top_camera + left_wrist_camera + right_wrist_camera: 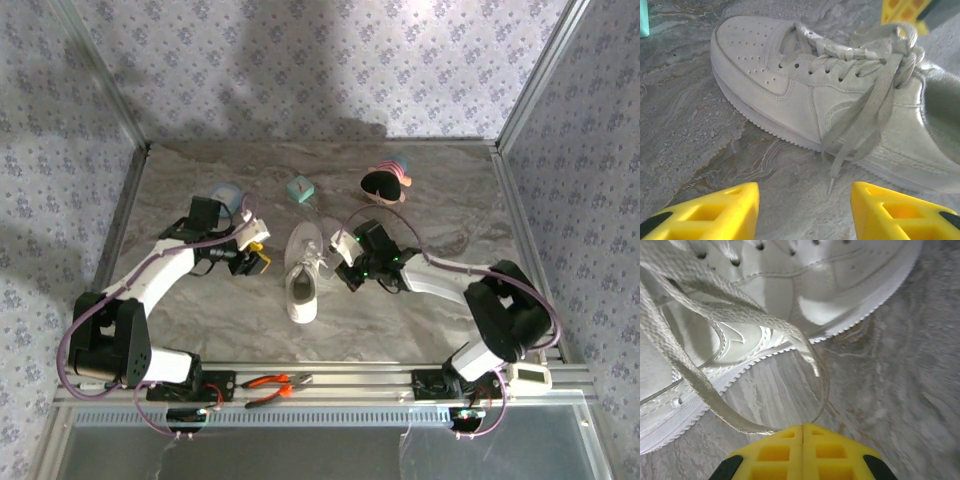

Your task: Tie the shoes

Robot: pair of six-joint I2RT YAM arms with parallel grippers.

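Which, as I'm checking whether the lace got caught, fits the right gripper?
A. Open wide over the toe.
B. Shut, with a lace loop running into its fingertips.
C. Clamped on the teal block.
B: in the right wrist view the right gripper is closed with no gap, and the lace loop from the sneaker runs down into its tips.

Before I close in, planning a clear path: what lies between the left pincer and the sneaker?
Left wrist view: bare table, plus the sneaker's dangling lace end.

Left gripper (805,199) stands open, fingers well apart; right gripper (802,432) has fingers pressed together
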